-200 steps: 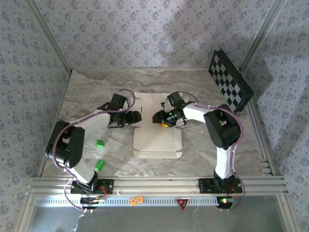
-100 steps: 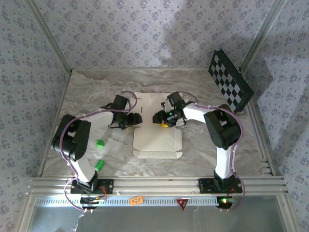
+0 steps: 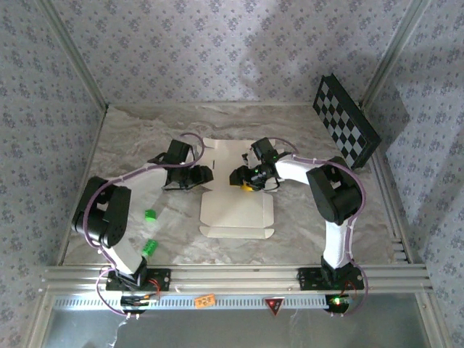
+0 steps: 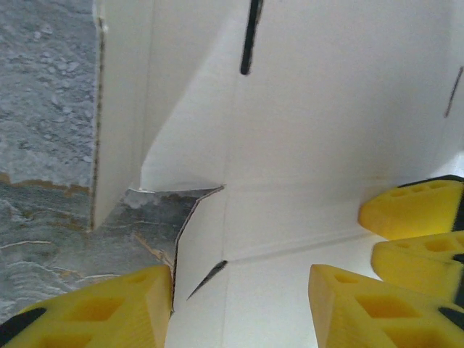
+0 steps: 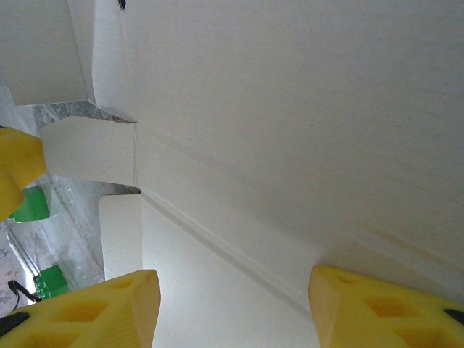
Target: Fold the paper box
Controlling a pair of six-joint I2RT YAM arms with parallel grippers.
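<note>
The paper box (image 3: 235,210) lies unfolded on the table, cream-white side up, with flaps along its edges. My left gripper (image 3: 206,175) is at its left edge. In the left wrist view the gripper (image 4: 239,304) is open, its yellow fingers (image 4: 109,308) straddling a side flap of the box (image 4: 312,130) next to a notch. My right gripper (image 3: 238,177) is low over the sheet's middle. It (image 5: 232,304) is open over a crease of the box (image 5: 290,109), with nothing held. Its yellow fingertips (image 4: 417,210) face the left gripper.
Two small green pieces (image 3: 150,214) (image 3: 149,247) lie on the marbled tabletop left of the box, by the left arm. A black-and-white checkerboard panel (image 3: 345,121) leans at the back right. Patterned walls close in the table on three sides.
The left arm's elbow swung right, then back left, while its gripper stayed at the paper's left edge. The right arm and the paper have not moved.
</note>
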